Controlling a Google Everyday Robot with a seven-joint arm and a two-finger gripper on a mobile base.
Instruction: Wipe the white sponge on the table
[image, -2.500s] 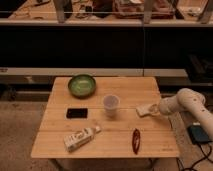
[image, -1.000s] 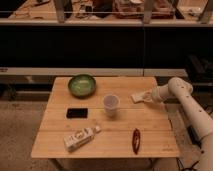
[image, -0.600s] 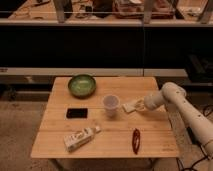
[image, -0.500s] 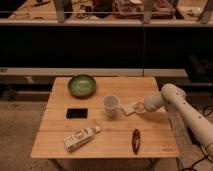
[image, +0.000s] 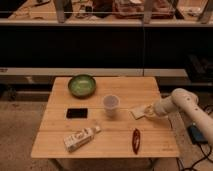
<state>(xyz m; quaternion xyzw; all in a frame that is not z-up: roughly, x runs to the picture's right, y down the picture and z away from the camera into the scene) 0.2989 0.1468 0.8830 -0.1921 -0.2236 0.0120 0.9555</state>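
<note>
The white sponge lies flat on the light-wood table, right of centre and just right of the cup. My gripper comes in from the right edge on a white arm. It is shut on the sponge's right end and presses it onto the tabletop.
A translucent white cup stands close to the left of the sponge. A green bowl sits at the back left, and a black phone lies at the left. A white labelled bottle and a red object lie near the front edge.
The gripper has slid the sponge along the table, first leftward toward the cup, and now a little back to the right and toward the front. Nothing else has moved.
</note>
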